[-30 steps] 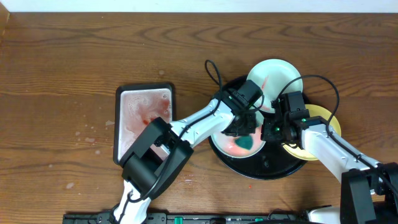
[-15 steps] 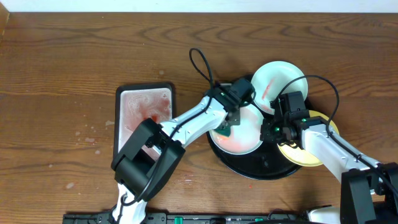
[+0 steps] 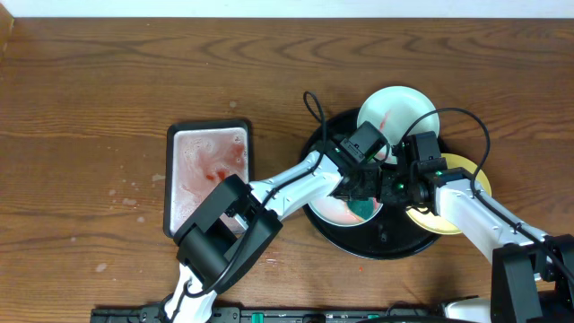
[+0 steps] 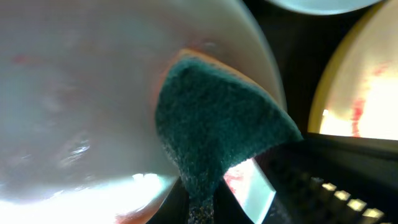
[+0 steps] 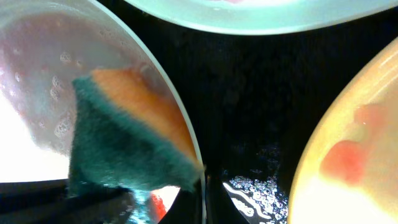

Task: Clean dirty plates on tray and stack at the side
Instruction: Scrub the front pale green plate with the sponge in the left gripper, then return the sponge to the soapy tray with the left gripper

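We feared our left gripper (image 3: 359,196), pinching the sponge (image 4: 217,124) at the plate (image 4: 74,93) edge inside the tray (image 3: 386,240), might tip it.

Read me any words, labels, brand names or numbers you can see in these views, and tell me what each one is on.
No readable text in any view.
The plates, tray, sponge and rectangular tray show no lettering.
The dark strip along the bottom edge of the overhead view is too small to tell whether it carries any marks.
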Action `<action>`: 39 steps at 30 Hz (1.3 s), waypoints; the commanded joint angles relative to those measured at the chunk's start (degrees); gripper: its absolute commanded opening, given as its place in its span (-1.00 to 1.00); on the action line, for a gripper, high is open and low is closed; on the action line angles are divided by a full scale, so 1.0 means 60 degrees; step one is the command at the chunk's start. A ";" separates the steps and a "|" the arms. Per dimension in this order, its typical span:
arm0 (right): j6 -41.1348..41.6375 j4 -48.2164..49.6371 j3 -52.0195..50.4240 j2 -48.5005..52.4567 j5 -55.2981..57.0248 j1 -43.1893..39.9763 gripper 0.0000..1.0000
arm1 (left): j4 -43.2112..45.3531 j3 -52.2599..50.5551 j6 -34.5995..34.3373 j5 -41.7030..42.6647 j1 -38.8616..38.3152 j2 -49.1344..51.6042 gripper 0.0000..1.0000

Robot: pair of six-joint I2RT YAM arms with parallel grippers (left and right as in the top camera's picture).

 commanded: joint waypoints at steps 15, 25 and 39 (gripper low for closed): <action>-0.0393 -0.0171 -0.0127 0.0029 0.0331 -0.0007 -0.98 | -0.3344 0.0441 0.0637 -0.7191 0.0466 -0.1475 -0.85; -0.1810 -0.0102 -0.0127 0.0029 -0.0743 -0.0007 -0.98 | -0.5533 0.0408 0.0627 -0.6517 0.0882 -0.5348 -0.85; -0.1585 -0.0696 0.0353 -0.1588 -0.0470 -0.0004 -0.97 | -0.4255 -0.3446 0.2364 -0.3213 0.5971 -0.6218 -0.35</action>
